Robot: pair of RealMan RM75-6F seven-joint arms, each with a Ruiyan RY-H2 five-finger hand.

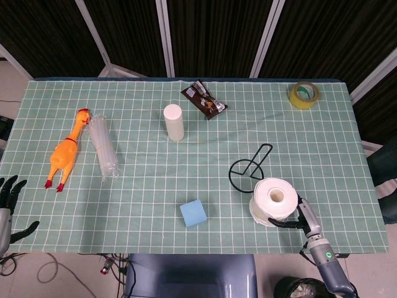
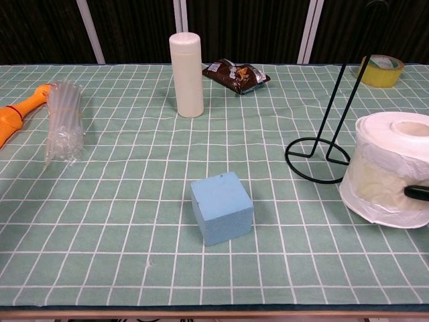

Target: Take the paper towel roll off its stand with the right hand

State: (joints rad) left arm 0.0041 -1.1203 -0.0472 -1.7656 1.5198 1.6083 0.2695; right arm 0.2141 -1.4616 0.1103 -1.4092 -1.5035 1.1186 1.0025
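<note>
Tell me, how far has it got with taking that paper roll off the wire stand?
Done: the paper towel roll is off the black wire stand, whose upright post is bare. In hand: the right hand grips the roll from the near side, holding it upright just beside the stand's ring base; whether it already rests on the table is hard to tell. Left: probably just letting go. The left hand waits open over the table's near left corner.

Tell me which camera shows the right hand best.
The head view: the right hand and its forearm show whole, fingers holding the paper towel roll. The chest view shows only a dark fingertip at the frame's edge, against the roll.
</note>
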